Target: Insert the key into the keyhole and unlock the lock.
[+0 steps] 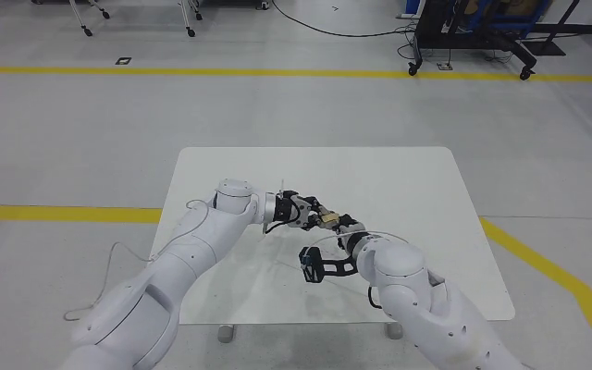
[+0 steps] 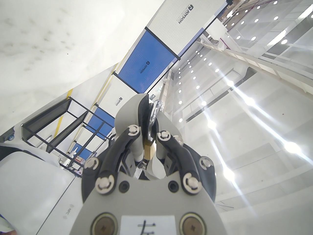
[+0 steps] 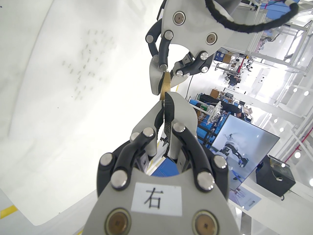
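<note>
Above the middle of the white table (image 1: 416, 185), the two grippers meet tip to tip. My left gripper (image 1: 313, 212) is shut on the brass lock (image 1: 327, 219), whose body sits between its fingers (image 2: 149, 149). A shiny silver metal piece (image 2: 154, 112) lies past the brass at the fingertips. In the right wrist view the lock (image 3: 166, 84) pokes out of the left gripper (image 3: 160, 91) toward my right gripper (image 3: 165, 99). The right gripper (image 1: 343, 225) is shut with its tips against the lock's end. Something thin is pinched there, seemingly the key, mostly hidden by the pads.
Both arms hover over the near half of the table. A black cable (image 3: 220, 18) loops off the left wrist. Yellow lines (image 1: 277, 72) cross the floor around the table, and wheeled frames (image 1: 472, 37) stand far behind.
</note>
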Robot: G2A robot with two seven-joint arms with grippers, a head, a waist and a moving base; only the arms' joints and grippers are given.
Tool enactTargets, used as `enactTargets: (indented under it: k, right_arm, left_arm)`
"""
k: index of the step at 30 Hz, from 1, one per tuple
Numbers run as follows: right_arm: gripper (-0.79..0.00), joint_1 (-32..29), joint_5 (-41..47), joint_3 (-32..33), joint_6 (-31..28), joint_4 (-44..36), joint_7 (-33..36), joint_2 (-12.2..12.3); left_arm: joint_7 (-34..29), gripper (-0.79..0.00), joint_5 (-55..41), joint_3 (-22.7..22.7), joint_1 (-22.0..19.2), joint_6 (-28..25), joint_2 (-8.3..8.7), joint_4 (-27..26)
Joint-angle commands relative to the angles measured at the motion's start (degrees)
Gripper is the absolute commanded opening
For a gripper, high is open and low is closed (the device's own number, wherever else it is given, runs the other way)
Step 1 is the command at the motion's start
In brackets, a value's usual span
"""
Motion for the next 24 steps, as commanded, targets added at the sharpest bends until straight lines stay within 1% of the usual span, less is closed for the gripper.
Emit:
enactTargets:
  k: [1,6,7,8,12,16,19,20,24]
  right_arm:
    - [-0.785,0.4,0.3,0.0,0.2,0.6,-0.2,-0.1]
    - [-0.785,0.4,1.1,0.6,0.6,0.8,-0.5,-0.4]
    - [-0.523,0.3,1.3,0.9,0.6,0.7,-0.6,-0.4]
    - [-0.434,0.2,1.4,1.1,0.6,0.6,-0.7,-0.4]
    - [-0.419,-0.6,2.8,2.6,0.7,-0.5,-1.6,-0.3]
    - [-0.409,-2.0,6.7,5.8,0.7,-3.6,-6.8,0.0]
    - [-0.431,-3.6,9.3,9.0,1.0,-5.2,-10.3,0.4]
    - [-0.471,-4.1,10.1,10.1,0.9,-5.6,-11.5,0.6]
    - [-0.511,-6.1,13.1,13.9,0.3,-6.7,-15.4,1.1]
  left_arm:
    - [-0.3,-0.785,0.1,-0.2,0.0,0.1,-0.09,0.1]
    - [-1.1,-0.785,0.4,-0.8,0.1,0.3,-0.30,0.6]
    - [-1.1,-0.785,0.4,-0.9,0.1,0.4,-0.34,0.7]
    - [-1.2,-0.785,0.5,-1.0,0.1,0.4,-0.39,0.7]
    - [-1.5,-0.785,0.5,-1.5,0.1,0.6,-0.56,1.0]
    - [-1.8,-0.785,0.7,-2.0,0.2,0.9,-0.72,1.3]
    - [-1.9,-0.785,0.9,-2.3,0.2,1.1,-0.83,1.5]
    - [-2.0,-0.785,0.9,-2.4,0.2,1.1,-0.87,1.5]
    - [-2.2,-0.785,1.1,-2.8,0.3,1.2,-1.00,1.7]
